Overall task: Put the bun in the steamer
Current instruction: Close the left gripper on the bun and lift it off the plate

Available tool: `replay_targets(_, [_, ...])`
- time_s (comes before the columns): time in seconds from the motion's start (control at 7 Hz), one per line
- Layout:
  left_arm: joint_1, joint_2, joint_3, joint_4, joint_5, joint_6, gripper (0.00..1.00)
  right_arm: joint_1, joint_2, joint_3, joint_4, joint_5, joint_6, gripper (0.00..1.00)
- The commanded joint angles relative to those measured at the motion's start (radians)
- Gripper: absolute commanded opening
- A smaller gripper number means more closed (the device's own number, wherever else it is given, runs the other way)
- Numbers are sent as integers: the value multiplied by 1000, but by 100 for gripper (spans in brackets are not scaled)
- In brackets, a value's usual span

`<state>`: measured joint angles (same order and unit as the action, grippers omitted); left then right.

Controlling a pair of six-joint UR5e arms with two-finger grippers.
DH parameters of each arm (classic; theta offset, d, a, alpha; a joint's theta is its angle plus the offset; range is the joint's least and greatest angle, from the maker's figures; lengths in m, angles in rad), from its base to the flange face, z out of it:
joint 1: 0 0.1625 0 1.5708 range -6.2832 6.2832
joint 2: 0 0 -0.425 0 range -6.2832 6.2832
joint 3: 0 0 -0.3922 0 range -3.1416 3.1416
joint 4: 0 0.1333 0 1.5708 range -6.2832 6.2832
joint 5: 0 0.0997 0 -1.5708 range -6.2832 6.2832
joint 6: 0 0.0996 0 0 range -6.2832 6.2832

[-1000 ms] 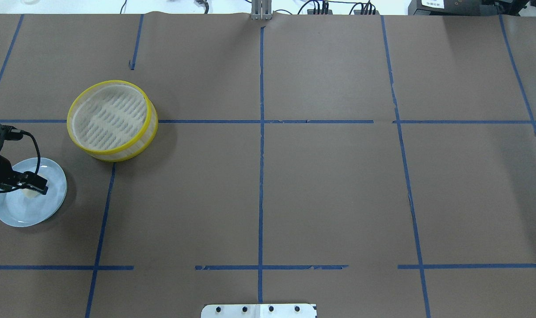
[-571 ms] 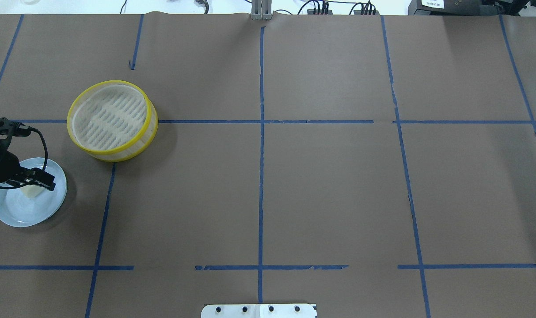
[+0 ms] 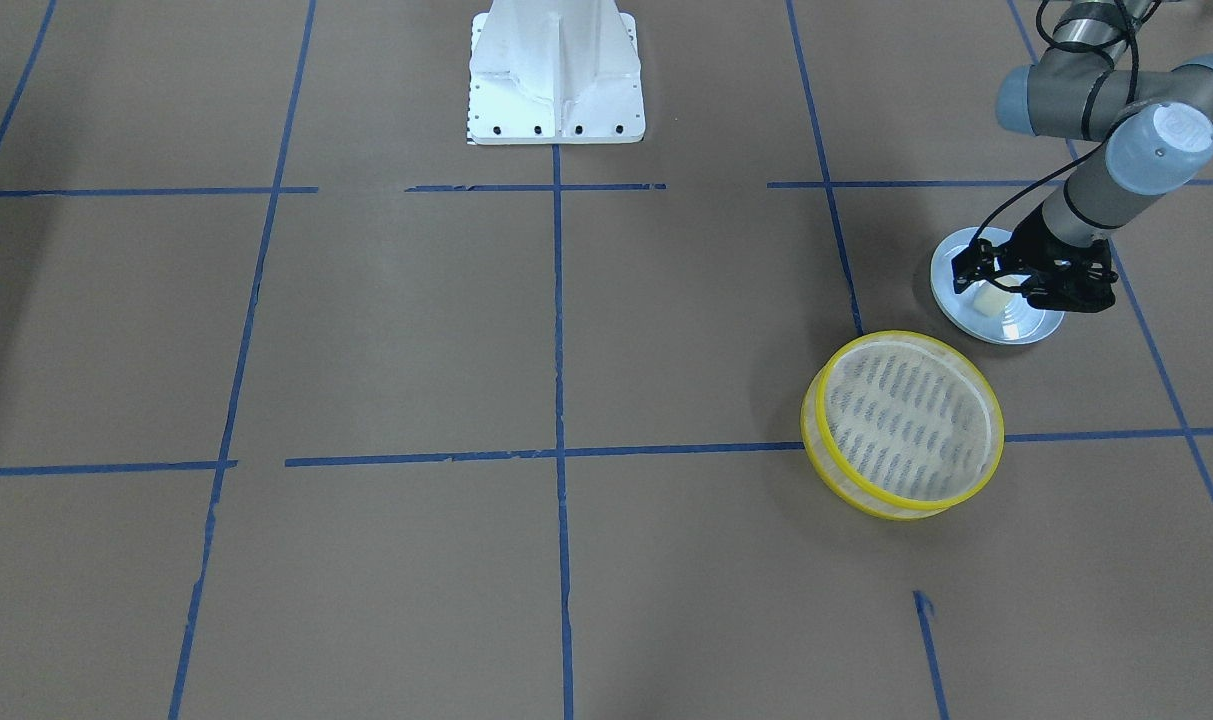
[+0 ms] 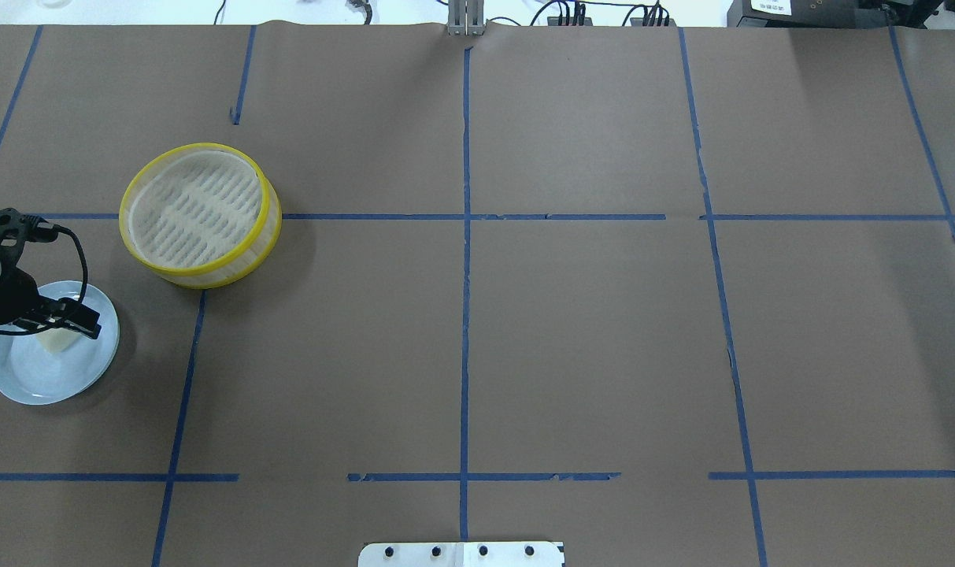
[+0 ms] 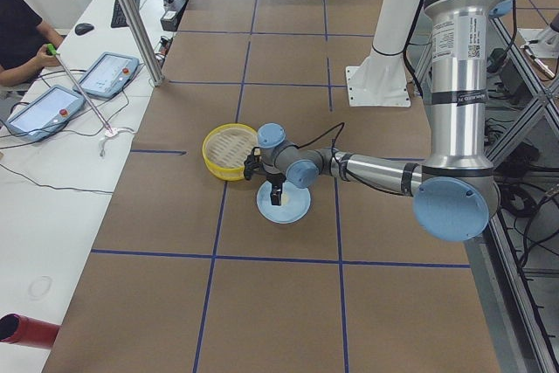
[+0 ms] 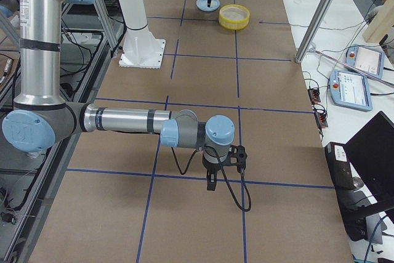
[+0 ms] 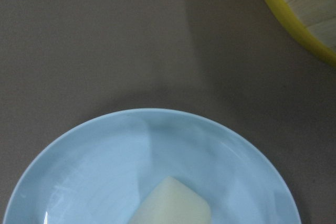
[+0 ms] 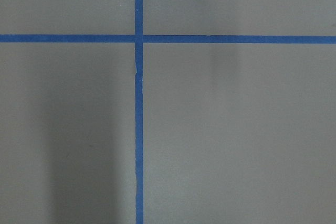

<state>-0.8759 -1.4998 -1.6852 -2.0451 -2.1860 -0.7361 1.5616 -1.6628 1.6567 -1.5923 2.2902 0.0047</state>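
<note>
On the worktop [image 4: 571,331], the left gripper [image 4: 61,329] has its jaws open at the bun [image 4: 54,340] on the blue plate [image 4: 28,382]; the steamer [image 4: 271,224] sits nearby, apart; whether the right gripper [image 6: 211,183] jaws are clenched or released, I cannot tell

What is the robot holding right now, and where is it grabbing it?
Nothing. The left gripper is right at the bun on the blue plate, but it is open and does not grip it.
</note>
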Motion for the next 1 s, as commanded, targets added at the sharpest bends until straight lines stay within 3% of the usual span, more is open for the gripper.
replay_targets(0.0, [-2, 9, 4, -1, -1, 29, 99, -1, 0, 0, 0, 0, 0, 100])
replay_targets(0.57, [-5, 12, -5, -1, -5, 41, 35, 0, 0, 0, 0, 0, 0, 100])
replay_targets(0.86, [-6, 13, -13, 0, -9, 43, 24, 0, 0, 0, 0, 0, 0, 100])
